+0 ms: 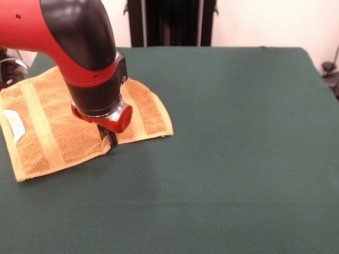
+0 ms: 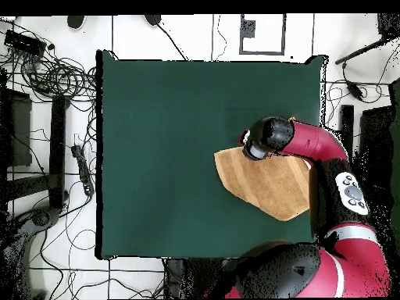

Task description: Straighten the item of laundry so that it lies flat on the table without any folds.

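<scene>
Robot fingers down on the towel's edge

The dark fingertips of the gripper (image 1: 109,138) poke down onto the near edge of the small orange-tan fluffy towel (image 1: 47,132), and they are pinched together. Above them is a red ring and the fat red and black arm (image 1: 79,37). The towel has paler stripes and a white label (image 1: 15,124), and it lies near one side of the big dark green table (image 1: 238,159).
</scene>
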Motion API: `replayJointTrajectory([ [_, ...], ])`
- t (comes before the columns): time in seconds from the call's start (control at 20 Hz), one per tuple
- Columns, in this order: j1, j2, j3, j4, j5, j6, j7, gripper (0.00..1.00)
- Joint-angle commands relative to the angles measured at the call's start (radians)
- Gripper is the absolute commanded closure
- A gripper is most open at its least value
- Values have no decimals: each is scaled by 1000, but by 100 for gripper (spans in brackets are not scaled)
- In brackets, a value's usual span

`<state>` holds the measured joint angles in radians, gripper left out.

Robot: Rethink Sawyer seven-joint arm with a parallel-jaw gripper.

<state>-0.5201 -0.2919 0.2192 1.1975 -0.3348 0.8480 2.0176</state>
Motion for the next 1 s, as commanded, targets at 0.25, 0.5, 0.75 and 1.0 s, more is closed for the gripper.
replayJointTrajectory([
  [0.25, 74, 13, 211, -109, -99, -102, -286, 100],
  [0.5, 64, -14, 247, -115, -126, -61, -341, 100],
  [0.75, 57, -11, 280, -140, -165, -53, -394, 100],
  [1.0, 50, -9, 299, -139, -183, -36, -389, 100],
])
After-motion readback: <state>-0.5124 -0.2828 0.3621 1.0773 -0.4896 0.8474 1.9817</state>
